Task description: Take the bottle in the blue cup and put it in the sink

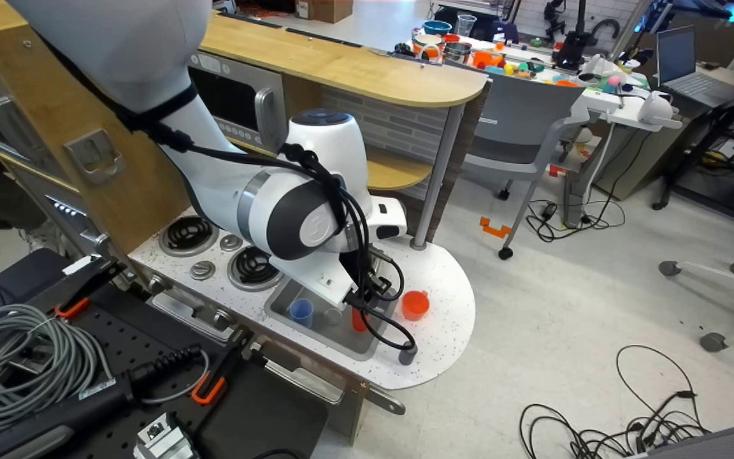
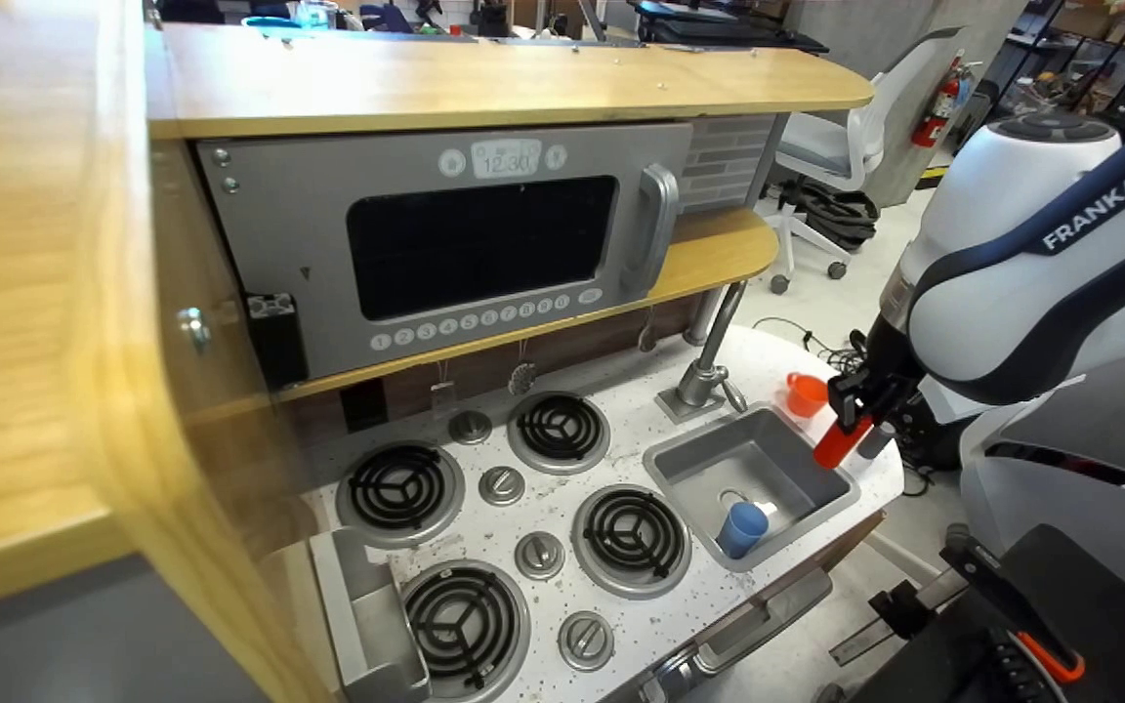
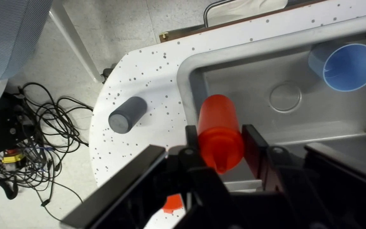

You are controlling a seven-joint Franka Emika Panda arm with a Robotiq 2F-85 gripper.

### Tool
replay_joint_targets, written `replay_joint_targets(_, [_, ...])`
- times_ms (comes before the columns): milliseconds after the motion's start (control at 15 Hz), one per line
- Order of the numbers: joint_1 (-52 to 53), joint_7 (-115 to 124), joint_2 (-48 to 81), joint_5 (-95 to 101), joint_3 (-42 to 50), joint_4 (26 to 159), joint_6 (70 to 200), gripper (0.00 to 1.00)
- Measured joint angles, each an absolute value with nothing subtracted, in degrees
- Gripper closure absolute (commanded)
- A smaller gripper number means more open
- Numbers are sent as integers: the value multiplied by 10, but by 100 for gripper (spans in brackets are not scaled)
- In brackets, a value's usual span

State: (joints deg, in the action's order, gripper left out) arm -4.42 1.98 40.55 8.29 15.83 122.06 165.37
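One gripper (image 3: 222, 137) has one red bottle (image 3: 218, 117) clasped between its two fingers (image 3: 254, 141)!
The bottle sits at the tips, by one end of the single sink (image 2: 768, 469); inside, one blue cup (image 3: 345, 67), well apart from the gripper. Just outside, on the white counter (image 1: 450, 280), one grey cylinder (image 3: 128, 114), one red-orange cup (image 1: 415, 306); farther, in an exterior view, four black burners (image 2: 560, 432) and four knobs (image 2: 501, 484).

Black gripper (image 2: 854, 414) holds sm. red cyl. bottle (image 2: 839, 444), tilted, near rect. grey metal sink (image 2: 756, 461) w/ sm. blue round cup (image 2: 743, 530) inside.
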Motion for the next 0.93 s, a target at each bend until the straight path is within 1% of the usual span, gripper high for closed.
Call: replay_joint_targets(933, [-51, 20, 523, 82, 147, 1129, 1654, 87])
